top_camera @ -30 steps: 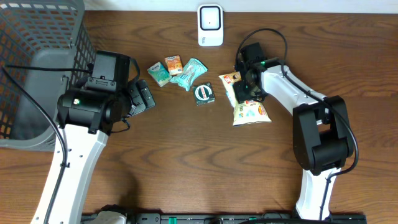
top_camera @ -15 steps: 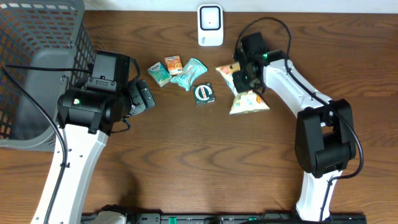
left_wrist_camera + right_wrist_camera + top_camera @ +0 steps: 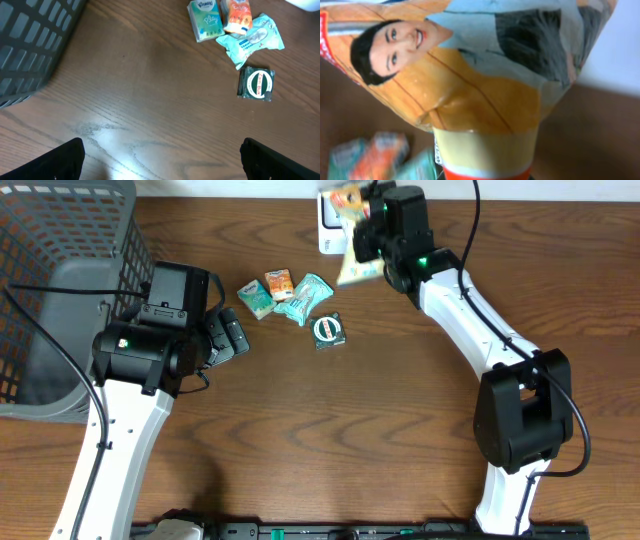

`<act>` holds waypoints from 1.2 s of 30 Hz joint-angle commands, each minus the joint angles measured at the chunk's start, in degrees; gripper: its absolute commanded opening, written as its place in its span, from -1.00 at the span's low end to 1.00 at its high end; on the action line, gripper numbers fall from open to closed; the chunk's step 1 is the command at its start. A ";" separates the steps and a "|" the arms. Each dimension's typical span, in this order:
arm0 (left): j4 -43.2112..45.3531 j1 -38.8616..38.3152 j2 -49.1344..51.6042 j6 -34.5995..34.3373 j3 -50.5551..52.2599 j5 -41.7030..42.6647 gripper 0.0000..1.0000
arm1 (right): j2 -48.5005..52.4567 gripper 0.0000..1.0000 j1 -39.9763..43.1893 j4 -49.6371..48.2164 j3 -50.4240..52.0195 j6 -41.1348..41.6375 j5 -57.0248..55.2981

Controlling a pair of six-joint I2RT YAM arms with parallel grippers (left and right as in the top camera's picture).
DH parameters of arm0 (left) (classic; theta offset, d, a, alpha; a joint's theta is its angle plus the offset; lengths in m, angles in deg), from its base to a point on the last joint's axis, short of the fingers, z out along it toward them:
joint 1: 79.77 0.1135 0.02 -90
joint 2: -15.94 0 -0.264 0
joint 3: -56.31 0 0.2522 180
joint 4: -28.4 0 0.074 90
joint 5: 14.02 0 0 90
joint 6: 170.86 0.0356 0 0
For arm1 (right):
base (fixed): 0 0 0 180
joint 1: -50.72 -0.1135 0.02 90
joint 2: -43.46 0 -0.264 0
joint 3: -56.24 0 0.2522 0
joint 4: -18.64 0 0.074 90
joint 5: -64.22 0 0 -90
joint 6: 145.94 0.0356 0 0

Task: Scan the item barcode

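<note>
**A:** What stood at the left?

**B:** A grey basket on the desk, likely meant for scanned goods. Just beside it the left claw hung idle, its fingers spread wide and empty.

**A:** And the middle?

**B:** Small packets lay waiting, near the white scanner but not at it.

**A:** The item itself?

**B:** The snack bag was up off the desk, right over the scanner. The right claw had its fingers clamped on it, presumably to show the barcode, which I could not see.
</note>
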 commanded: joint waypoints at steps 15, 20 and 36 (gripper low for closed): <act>-0.24 0.24 -0.20 -0.09 -0.20 -0.52 0.96 | 19.69 -0.98 -0.39 -22.95 -17.79 1.31 0.07; -0.24 0.24 -0.20 -0.09 -0.20 -0.52 0.95 | 21.57 -0.98 -0.33 -23.21 -20.63 1.33 0.04; -0.24 0.24 -0.20 -0.09 -0.20 -0.52 0.95 | 16.61 -0.98 4.61 -17.03 -21.16 1.27 -1.68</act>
